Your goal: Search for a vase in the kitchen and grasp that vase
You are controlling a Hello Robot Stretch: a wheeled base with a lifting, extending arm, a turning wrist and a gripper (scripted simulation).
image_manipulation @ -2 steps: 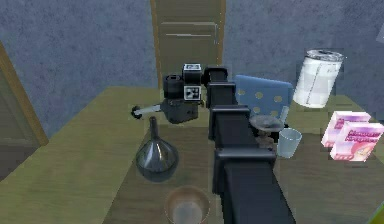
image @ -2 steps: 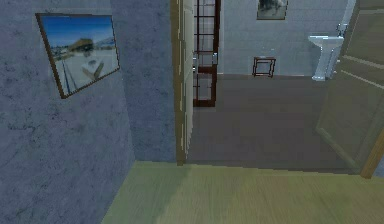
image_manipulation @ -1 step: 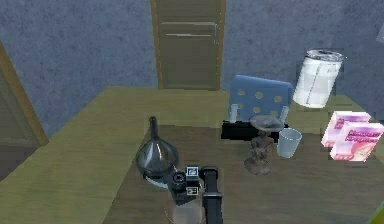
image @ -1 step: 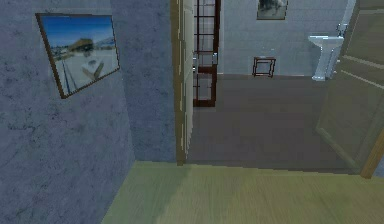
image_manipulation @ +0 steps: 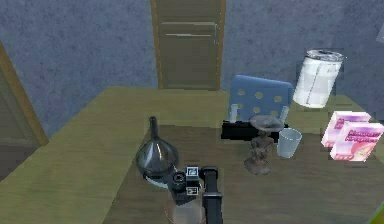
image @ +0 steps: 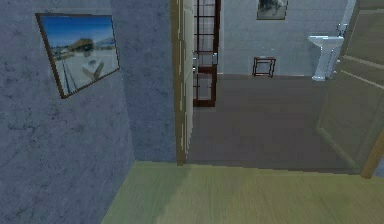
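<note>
A grey, shiny vase (image_manipulation: 155, 157) with a round body and a thin neck stands on the olive tabletop (image_manipulation: 90, 150) in the arm side view, near its left edge. The dark arm (image_manipulation: 211, 203) rises from the bottom edge just right of the vase, with two white marked squares (image_manipulation: 186, 178) at its end. The gripper (image_manipulation: 172, 184) lies right against the vase's lower right side. I cannot tell whether it holds anything or touches the vase.
On the table's right stand a blue dotted box (image_manipulation: 260, 97), a clear jar (image_manipulation: 318, 78), a small cup (image_manipulation: 290, 143), a stemmed glass (image_manipulation: 262, 152) and a pink box (image_manipulation: 352, 135). A wooden door (image_manipulation: 187, 45) lies behind. Ahead, a doorway (image: 185, 80) leads to a grey-floored room with a white sink (image: 325, 55); a framed picture (image: 80, 52) hangs on the blue wall.
</note>
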